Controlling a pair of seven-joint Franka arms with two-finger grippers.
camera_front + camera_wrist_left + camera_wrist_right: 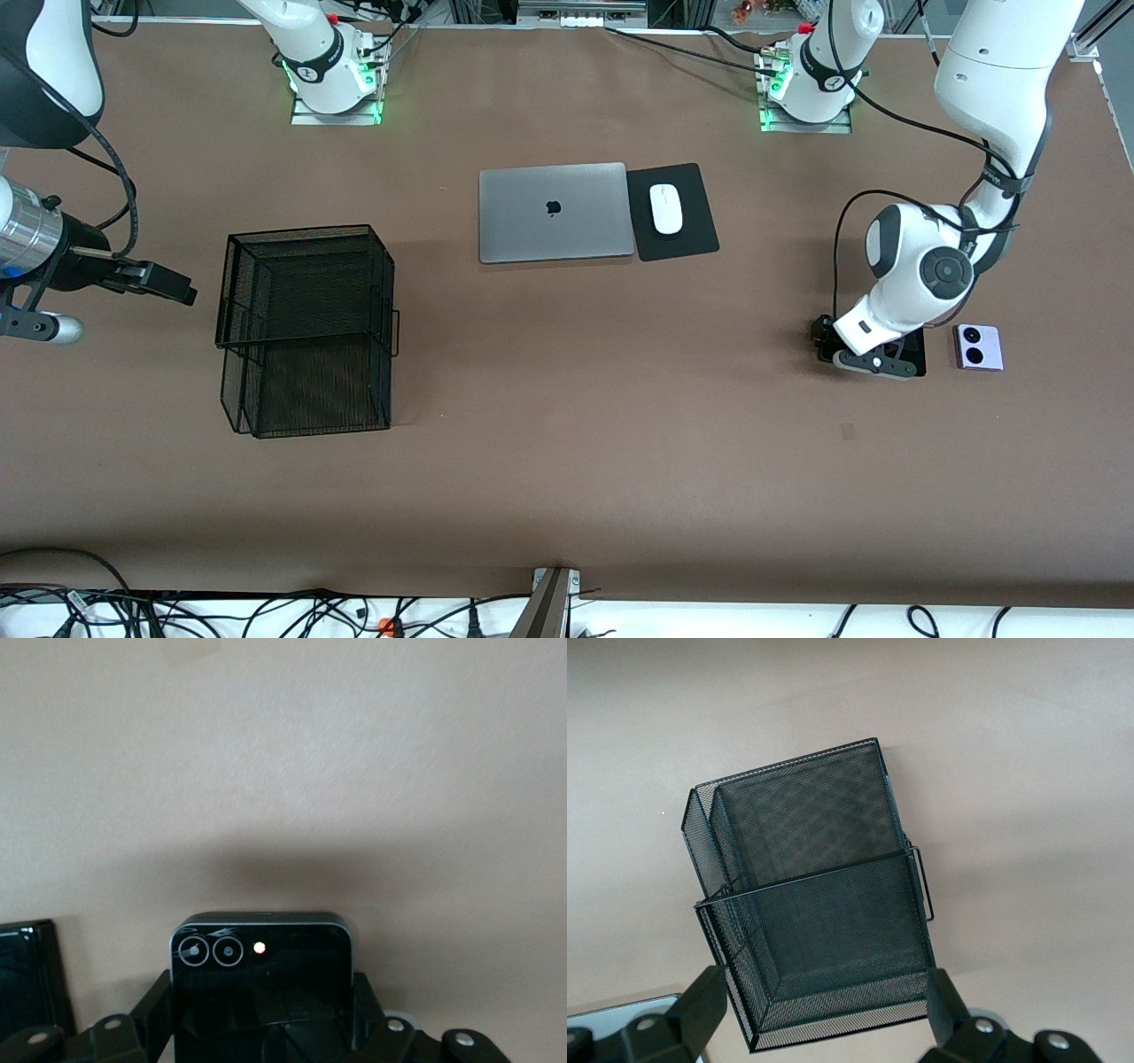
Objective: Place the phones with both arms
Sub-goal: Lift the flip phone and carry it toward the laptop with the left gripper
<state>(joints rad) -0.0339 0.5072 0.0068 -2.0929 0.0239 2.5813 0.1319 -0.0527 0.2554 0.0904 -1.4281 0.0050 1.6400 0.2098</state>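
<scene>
My left gripper [873, 359] is down at the table near the left arm's end. In the left wrist view it [261, 992] is shut on the black folded phone [260, 948], one finger against each side, and the phone's two ringed lenses and a red dot show. The edge of a second glossy black phone [27, 979] lies beside it. A black phone [914, 350] shows partly under the hand, with the lilac-white phone [978, 346] flat on the table next to it. My right gripper [168, 283] hangs open and empty beside the black mesh basket [306, 328].
A closed grey laptop [554, 213] lies mid-table toward the bases, with a white mouse [665, 208] on a black pad [687, 239] beside it. The mesh basket [824, 904] stands in the middle of the right wrist view. Cables run along the table's near edge.
</scene>
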